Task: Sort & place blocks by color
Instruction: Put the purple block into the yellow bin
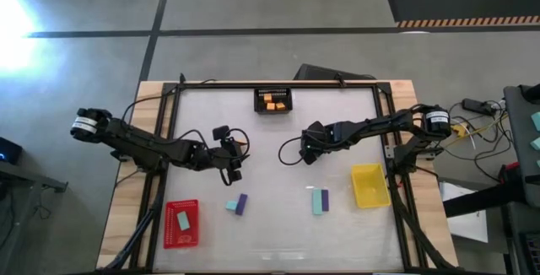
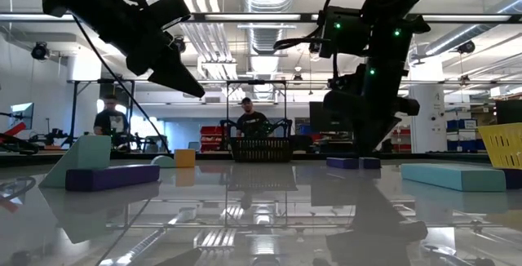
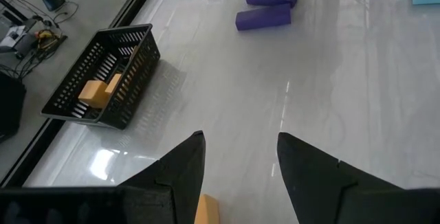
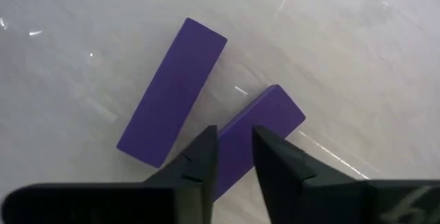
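Observation:
My right gripper (image 4: 235, 131) is low over two purple blocks lying side by side on the table, and it is slightly open just above the nearer purple block (image 4: 265, 117); the other purple block (image 4: 172, 93) lies beside it. In the high view the right gripper (image 1: 310, 153) hides both. My left gripper (image 3: 240, 141) hangs open above the table left of centre (image 1: 234, 167), touching nothing. An orange block (image 3: 207, 209) lies on the table under it. A teal and purple pair (image 1: 236, 204) and another pair (image 1: 320, 200) lie near the front. My right gripper has its two fingers above one end of the purple block, not gripping it. The fingers come from above, slanting down. The block lies flat on the table, its other end (image 4: 285, 107) pointing away from the gripper.
A black basket (image 1: 273, 100) with orange blocks stands at the far edge. A red tray (image 1: 180, 223) holding a teal block sits front left, and a yellow tray (image 1: 369, 185) front right. People stand in the room behind the table (image 2: 253, 119).

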`<act>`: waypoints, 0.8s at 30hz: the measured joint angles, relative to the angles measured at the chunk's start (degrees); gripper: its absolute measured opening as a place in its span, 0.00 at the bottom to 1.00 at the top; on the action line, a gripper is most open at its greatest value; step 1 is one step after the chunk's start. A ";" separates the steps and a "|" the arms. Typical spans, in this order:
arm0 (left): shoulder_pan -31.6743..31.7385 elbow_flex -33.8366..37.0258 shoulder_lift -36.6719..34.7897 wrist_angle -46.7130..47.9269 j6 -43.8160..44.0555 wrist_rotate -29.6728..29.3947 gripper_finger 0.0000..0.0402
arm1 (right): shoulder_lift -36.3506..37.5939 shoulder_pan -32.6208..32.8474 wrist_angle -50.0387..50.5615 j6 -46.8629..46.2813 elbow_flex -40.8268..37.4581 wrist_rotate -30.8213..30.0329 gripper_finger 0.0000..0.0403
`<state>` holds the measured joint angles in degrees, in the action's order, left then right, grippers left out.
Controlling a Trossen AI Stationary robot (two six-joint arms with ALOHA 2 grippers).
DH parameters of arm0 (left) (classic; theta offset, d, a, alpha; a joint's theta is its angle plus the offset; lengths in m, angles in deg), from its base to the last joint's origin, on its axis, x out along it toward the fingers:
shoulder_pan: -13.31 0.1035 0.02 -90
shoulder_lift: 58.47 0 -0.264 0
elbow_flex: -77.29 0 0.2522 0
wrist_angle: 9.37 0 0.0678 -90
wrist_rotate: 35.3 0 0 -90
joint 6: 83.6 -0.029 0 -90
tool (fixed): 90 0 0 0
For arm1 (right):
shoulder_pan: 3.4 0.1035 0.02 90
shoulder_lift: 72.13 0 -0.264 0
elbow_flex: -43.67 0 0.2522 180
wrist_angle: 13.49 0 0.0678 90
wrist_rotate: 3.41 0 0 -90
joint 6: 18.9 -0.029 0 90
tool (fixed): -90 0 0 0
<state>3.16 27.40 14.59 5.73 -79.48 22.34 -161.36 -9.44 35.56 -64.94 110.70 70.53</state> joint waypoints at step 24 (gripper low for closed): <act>0.00 0.01 0.02 0.07 0.00 0.00 0.41 | 1.83 0.02 4.22 -10.53 2.47 -0.01 0.50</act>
<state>3.16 27.41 14.61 5.80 -79.48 22.34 -159.53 -9.43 39.78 -75.47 113.17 70.52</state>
